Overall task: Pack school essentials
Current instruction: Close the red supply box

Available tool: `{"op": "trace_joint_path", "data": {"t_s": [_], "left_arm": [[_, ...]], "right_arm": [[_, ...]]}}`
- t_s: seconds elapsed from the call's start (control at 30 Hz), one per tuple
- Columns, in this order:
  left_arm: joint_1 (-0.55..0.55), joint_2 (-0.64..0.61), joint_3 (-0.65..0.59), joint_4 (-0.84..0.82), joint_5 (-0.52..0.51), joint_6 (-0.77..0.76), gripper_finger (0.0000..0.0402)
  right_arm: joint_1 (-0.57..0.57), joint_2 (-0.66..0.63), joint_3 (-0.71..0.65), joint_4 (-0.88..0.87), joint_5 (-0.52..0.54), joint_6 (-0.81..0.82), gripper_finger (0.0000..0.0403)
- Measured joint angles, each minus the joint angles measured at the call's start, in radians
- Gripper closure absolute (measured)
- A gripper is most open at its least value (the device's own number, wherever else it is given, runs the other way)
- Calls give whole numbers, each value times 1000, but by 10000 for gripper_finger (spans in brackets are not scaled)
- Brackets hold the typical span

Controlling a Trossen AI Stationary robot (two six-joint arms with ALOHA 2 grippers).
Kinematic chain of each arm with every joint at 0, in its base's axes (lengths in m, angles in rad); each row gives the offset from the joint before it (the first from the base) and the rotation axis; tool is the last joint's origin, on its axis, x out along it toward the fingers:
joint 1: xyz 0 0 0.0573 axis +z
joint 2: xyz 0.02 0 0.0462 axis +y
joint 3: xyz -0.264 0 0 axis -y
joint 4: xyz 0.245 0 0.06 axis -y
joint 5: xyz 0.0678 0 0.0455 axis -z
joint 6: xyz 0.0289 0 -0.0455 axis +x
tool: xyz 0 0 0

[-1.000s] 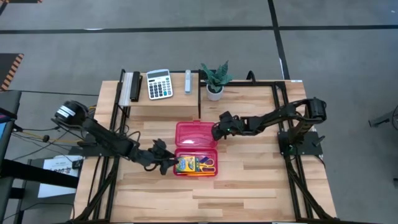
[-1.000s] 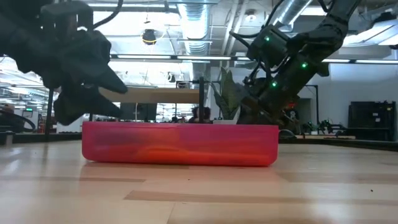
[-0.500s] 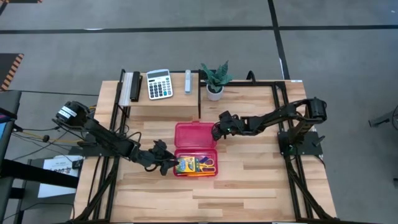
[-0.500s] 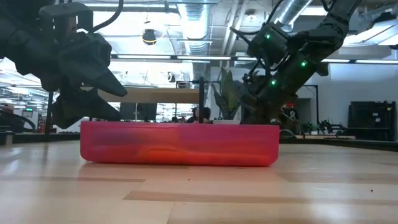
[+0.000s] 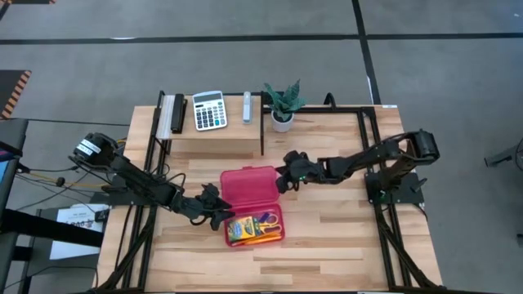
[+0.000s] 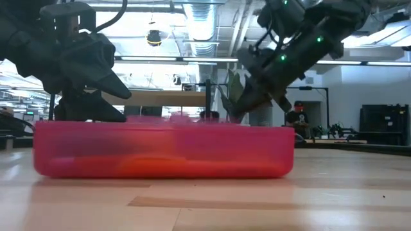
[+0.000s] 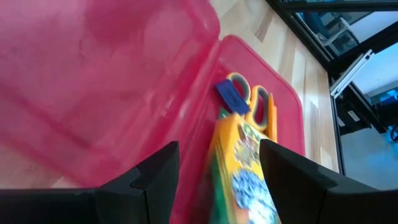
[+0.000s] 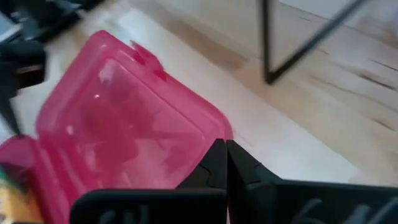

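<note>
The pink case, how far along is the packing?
Mostly done: the scissors, blue eraser and crayon box already lie in the pink case. In hand: the right gripper, shut, sits at the edge of the open lid, while the left gripper, open, waits beside the case. Left: closing the lid.

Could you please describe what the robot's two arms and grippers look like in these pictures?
Both arms are dark, jointed and slim. The left gripper and right gripper each end in two black, wedge-shaped fingers. Small green lights glow on the right arm's wrist; a white label sits by the left arm's base.
</note>
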Motion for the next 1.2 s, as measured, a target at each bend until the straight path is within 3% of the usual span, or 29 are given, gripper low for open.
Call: {"op": "trace_joint_path", "data": {"t_s": [0.23,0.33,0.5,0.67,0.77,1.07,1.2], "left_arm": [[0,0,0,2,-17,7,193],[-2,0,0,46,27,-1,193],[-39,-1,1,79,79,-36,213],[-84,-1,1,-13,108,-137,247],[-110,-1,2,-45,110,-194,263],[-147,-1,7,-69,92,-236,299],[-146,-1,8,-88,88,-228,309]], "right_arm": [[75,0,53,-3,4,-59,401],[92,0,56,-18,23,-54,394],[66,12,56,-141,6,19,324],[33,44,74,-144,-2,22,236],[11,81,99,-171,-1,22,207],[-7,224,220,-238,-15,-17,211],[-5,230,256,-256,-38,-45,212]]}}
